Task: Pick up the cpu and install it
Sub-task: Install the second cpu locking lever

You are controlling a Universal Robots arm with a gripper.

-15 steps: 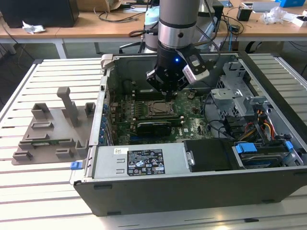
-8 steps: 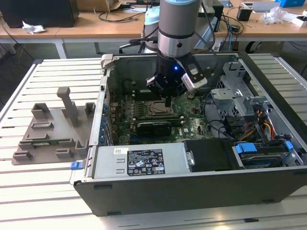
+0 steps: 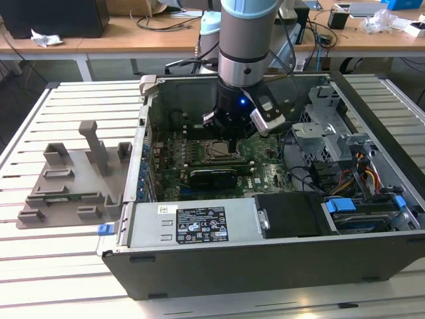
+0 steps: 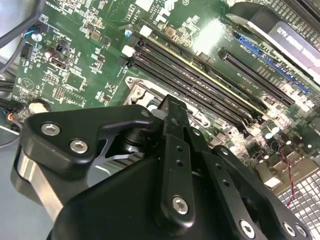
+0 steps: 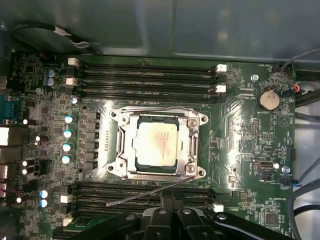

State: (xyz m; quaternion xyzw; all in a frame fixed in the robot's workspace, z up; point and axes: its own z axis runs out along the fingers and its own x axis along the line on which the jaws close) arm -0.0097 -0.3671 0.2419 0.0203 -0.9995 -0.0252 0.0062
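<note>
While hovering just above socket, black hand (image 3: pixel 229 129) | silvery-grey square cpu (image 5: pixel 157 141) already seated in metal-framed socket (image 5: pixel 159 145) below | hand grip: empty | retention lever looks unlatched

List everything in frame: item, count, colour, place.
computer case: 1, grey, open on the slatted table
motherboard: 1, green, inside the case
socket: 1, metal frame, middle of the motherboard
cpu: 1, silvery, lying in the socket
memory slots: several, black, on both sides of the socket
holder tray: 1, grey, on the table toward the exterior view's left of the case
desks: wooden, behind
gripper: 1, black, above the socket
</note>
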